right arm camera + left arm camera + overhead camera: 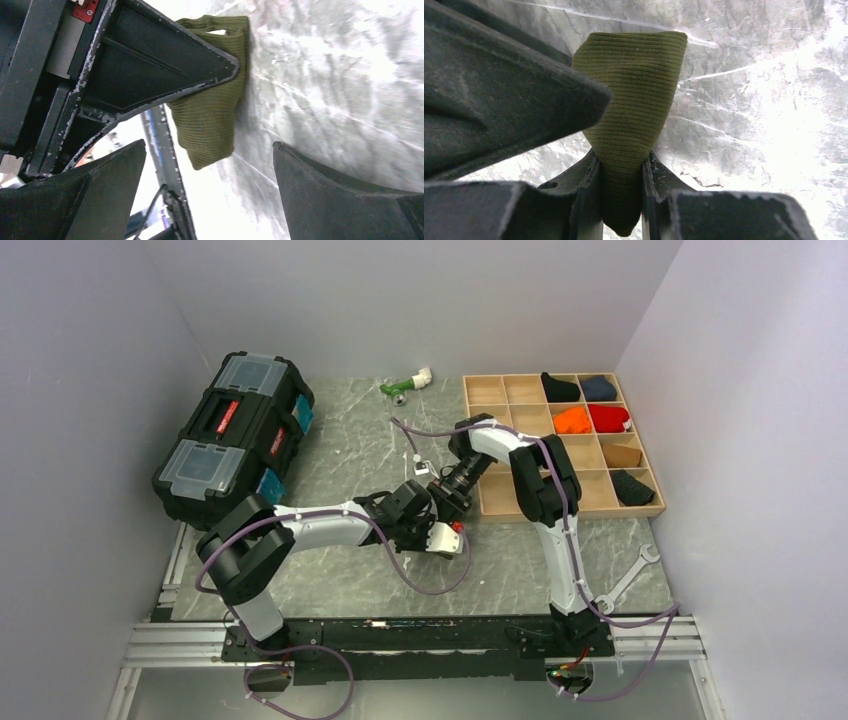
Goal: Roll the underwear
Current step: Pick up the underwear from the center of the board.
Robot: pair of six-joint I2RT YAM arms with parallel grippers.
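Underwear [631, 95] — olive ribbed cloth, pinched in left hand [621, 165]; right hand [209, 146] spread wide near it.

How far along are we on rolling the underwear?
Done: the left gripper is shut on the underwear, which is bunched into a narrow olive strip over the table. In hand: the right gripper sits open right beside it, gripping nothing. Left: no wound roll shows yet, so the rolling itself remains.
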